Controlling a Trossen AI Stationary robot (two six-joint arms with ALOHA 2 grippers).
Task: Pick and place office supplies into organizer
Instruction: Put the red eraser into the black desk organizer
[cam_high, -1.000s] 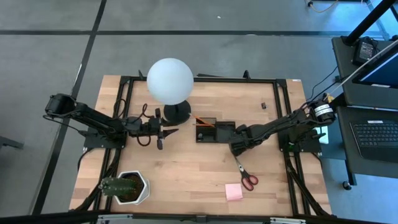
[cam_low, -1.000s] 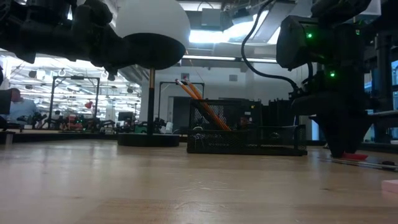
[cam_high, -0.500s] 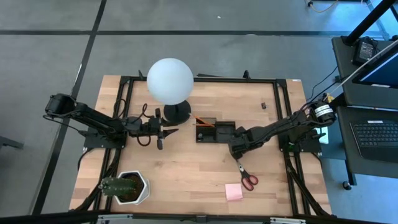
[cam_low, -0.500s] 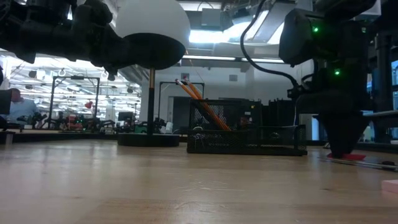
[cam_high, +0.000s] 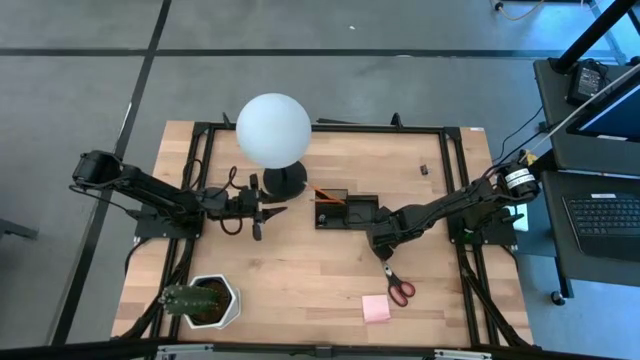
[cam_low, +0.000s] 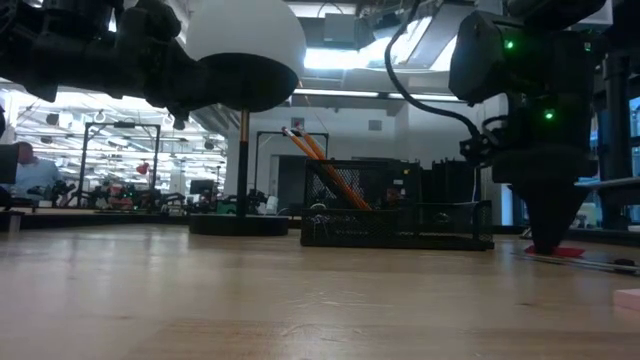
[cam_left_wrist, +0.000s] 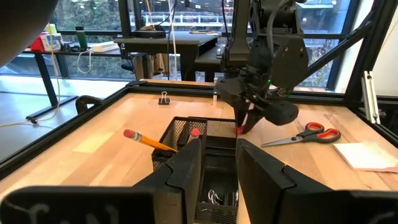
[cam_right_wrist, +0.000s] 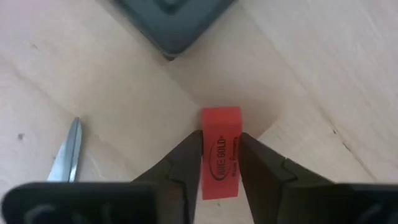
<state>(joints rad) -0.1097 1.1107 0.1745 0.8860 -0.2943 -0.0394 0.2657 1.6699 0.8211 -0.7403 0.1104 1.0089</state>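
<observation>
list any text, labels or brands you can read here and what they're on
"...E GOLD" - dark print along the red block, which sits between the right pincer's fingers; the first letters are too blurred to be sure of, and a second, smaller line beside it cannot be read.
No other readable text: the organizer, pencils, scissors and sticky pad show no legible marks.

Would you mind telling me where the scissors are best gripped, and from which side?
I'd grip the scissors from straight above, where blades meet handles. They lie flat on the table, so only a top approach fits, and the red loops look too wide. The right hand is busy, its fingers around the red block.
</observation>
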